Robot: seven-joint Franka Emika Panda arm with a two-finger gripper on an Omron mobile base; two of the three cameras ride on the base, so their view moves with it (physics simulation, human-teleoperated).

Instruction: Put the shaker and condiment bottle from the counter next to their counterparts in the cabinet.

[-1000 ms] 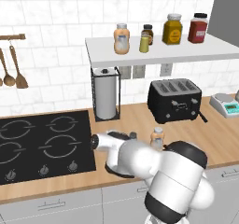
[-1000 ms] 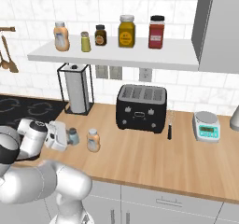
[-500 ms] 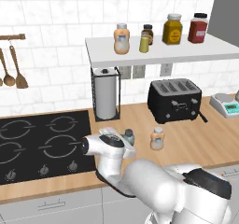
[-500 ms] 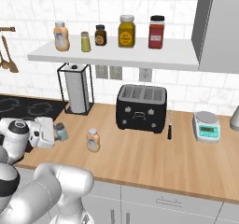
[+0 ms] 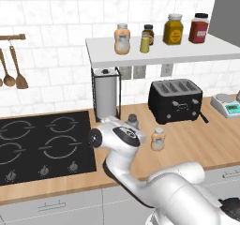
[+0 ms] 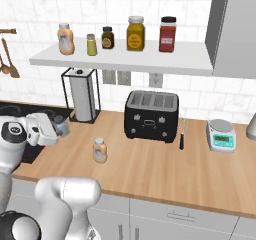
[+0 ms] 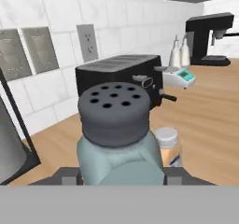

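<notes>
Hand view is showing the shaker (image 7: 117, 134) sitting between the gripper (image 7: 120, 175) fingers, apparently clamped, near the counter (image 6: 150, 169) by the hob. The condiment bottle (image 6: 99, 150) is waiting just right. Next, I judge, lifting toward the cabinet (image 6: 120, 61), beside the olive shaker (image 6: 91, 44).

Translucent shaker (image 7: 119, 160), wood counter (image 7: 210, 120)

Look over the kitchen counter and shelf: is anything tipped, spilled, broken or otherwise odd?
Nothing stands out. The peach bottle stands upright on the counter, the shaker sits upright between the gripper's fingers, and the jars on the shelf stand in a tidy row. No spills show.
</notes>
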